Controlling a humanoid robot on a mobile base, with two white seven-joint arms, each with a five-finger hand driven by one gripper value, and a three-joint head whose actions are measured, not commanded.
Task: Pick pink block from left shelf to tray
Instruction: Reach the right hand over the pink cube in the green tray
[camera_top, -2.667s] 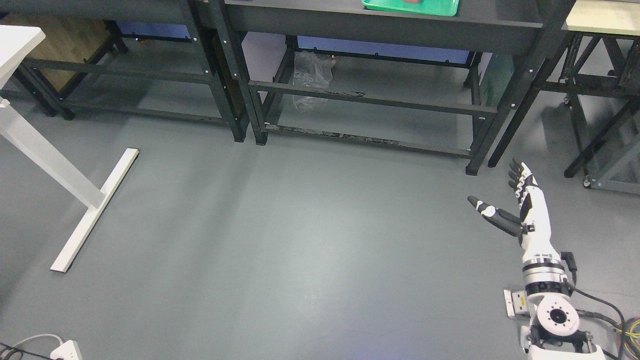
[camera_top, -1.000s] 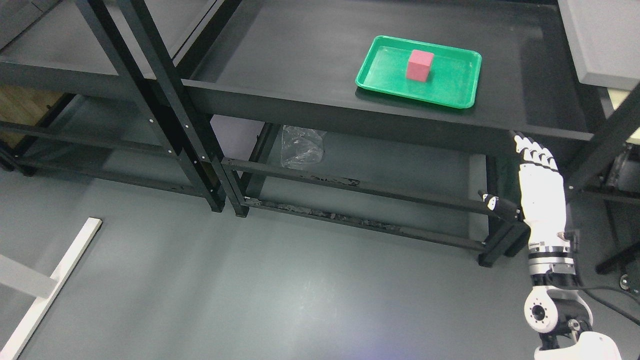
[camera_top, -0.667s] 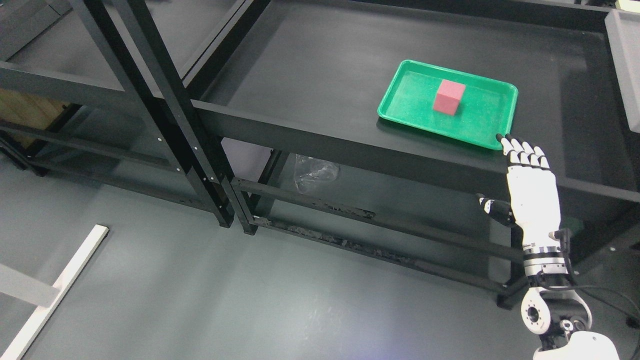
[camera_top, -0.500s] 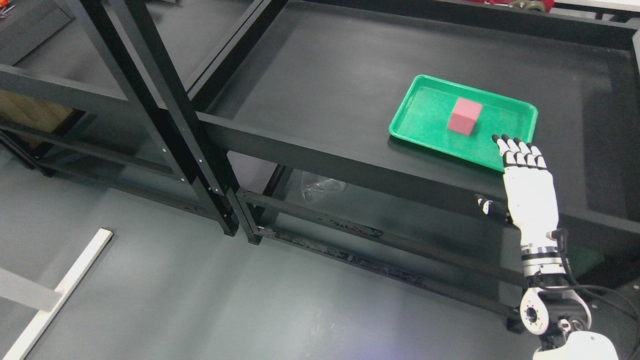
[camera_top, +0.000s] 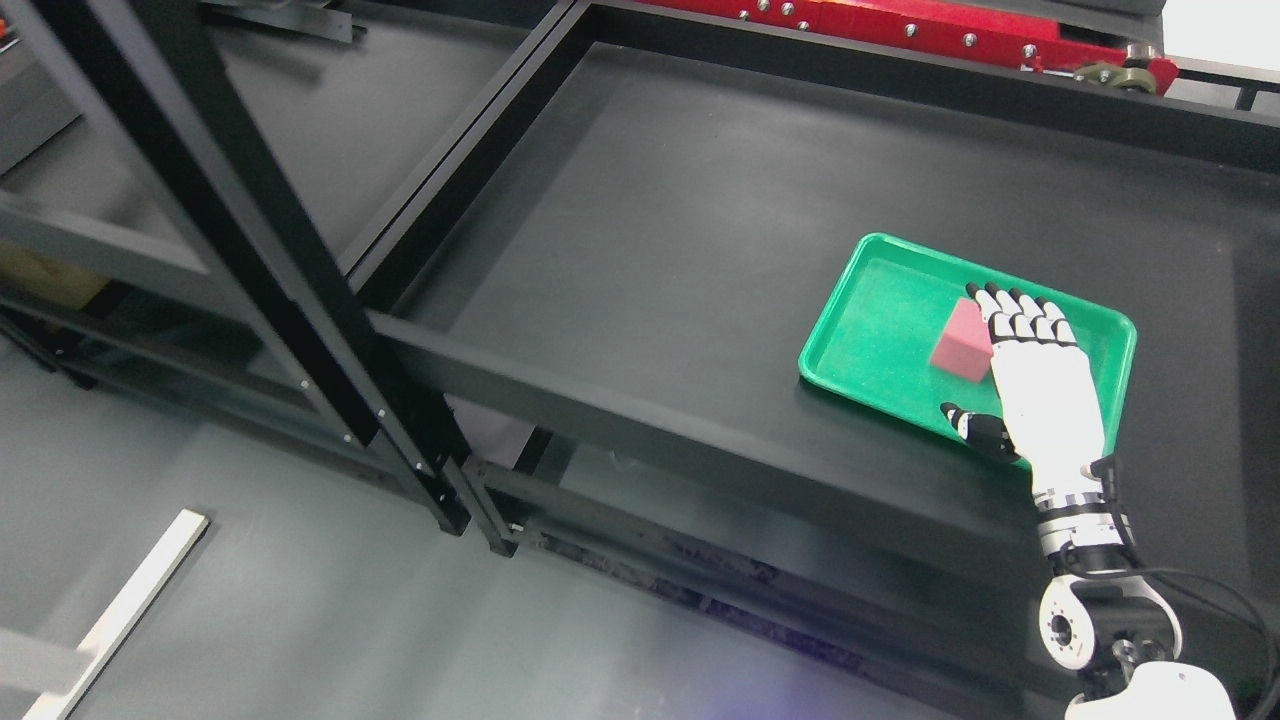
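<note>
Now the pink cube-shaped block (camera_top: 962, 344) stands inside the green plastic tray (camera_top: 870, 320), near the black shelf's (camera_top: 640, 240) front right. The white right hand (camera_top: 1035, 385), previously short of the tray's edge, has advanced beside the block, fingers extended, holding nothing; it is still reaching to pick the block up.

white right hand (camera_top: 1040, 385), black fingertips (camera_top: 1000, 300); banded silver-black wrist, black cable, round white joint.
</note>
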